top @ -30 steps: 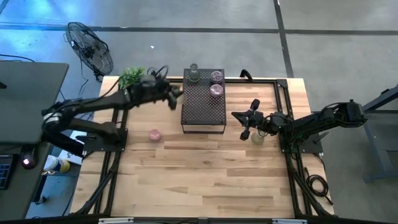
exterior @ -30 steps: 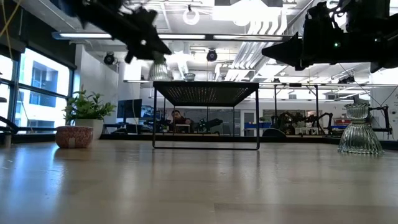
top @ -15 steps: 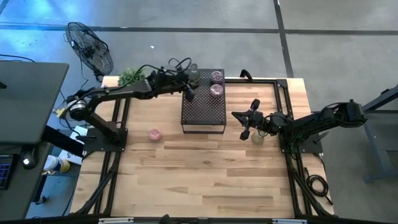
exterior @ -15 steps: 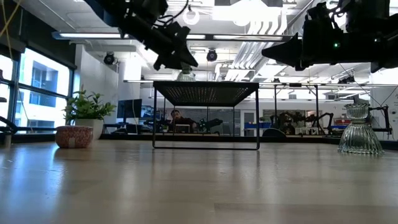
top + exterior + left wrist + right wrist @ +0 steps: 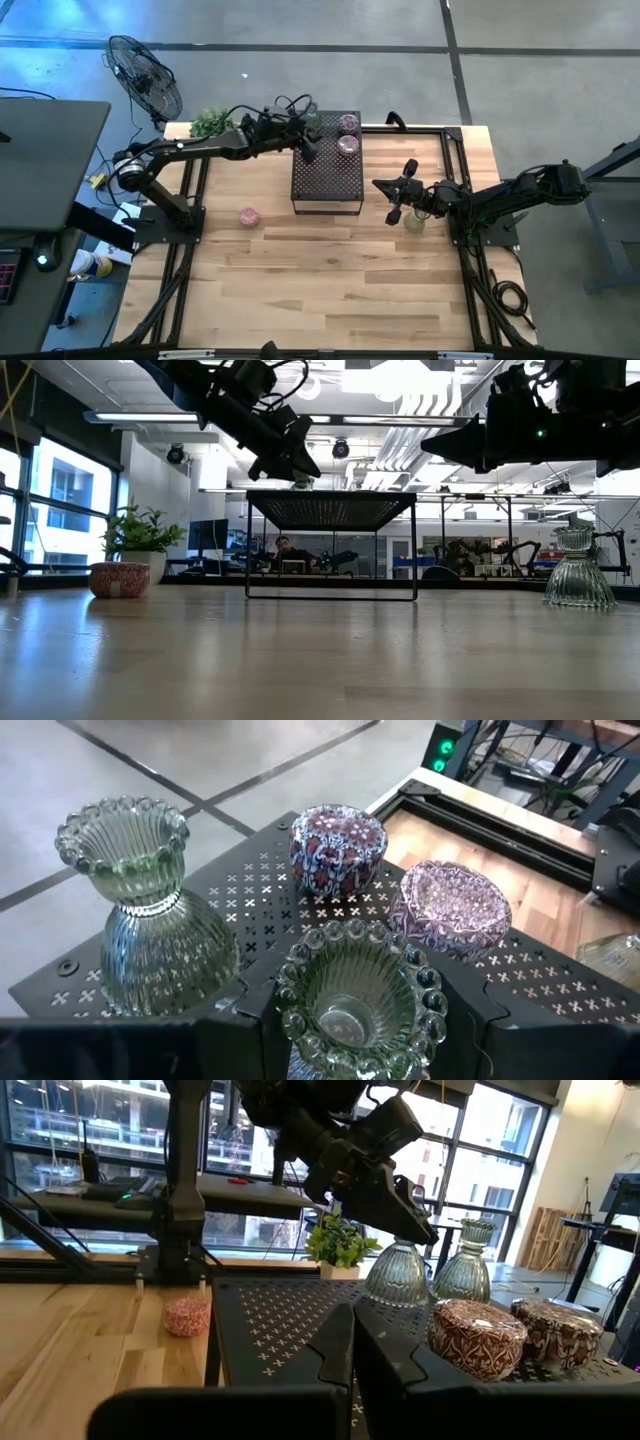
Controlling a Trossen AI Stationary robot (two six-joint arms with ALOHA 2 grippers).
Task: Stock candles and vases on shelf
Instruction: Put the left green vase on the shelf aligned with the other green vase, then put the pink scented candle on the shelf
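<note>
The black perforated shelf [image 5: 330,175] stands at the table's far middle. Two candles [image 5: 337,845] [image 5: 462,905] and one clear vase [image 5: 150,910] stand on its far end. My left gripper [image 5: 306,144] reaches over the shelf's far left part, shut on a second vase [image 5: 358,1000]. A pink candle [image 5: 248,215] sits on the table left of the shelf. A third vase [image 5: 414,219] stands on the table right of the shelf, beside my right gripper [image 5: 394,210], which hovers shut, touching nothing. My left gripper pinches the vase just below its beaded rim [image 5: 300,1020], one finger on either side. The fingers come slanting down from the table's left. The vase stays upright, its base [image 5: 397,1298] at the shelf's top; whether it rests there I cannot tell.
A leafy potted plant [image 5: 212,122] stands at the table's far left corner. A fan [image 5: 145,75] stands on the floor beyond it. The near half of the wooden table [image 5: 330,290] holds nothing.
My left gripper has carried the vase toward the table's right, from beside the shelf's left edge to over its far left part, sinking slightly. The vase has stayed upright in the hold. Most of this move came early; lately it has nearly stopped.
</note>
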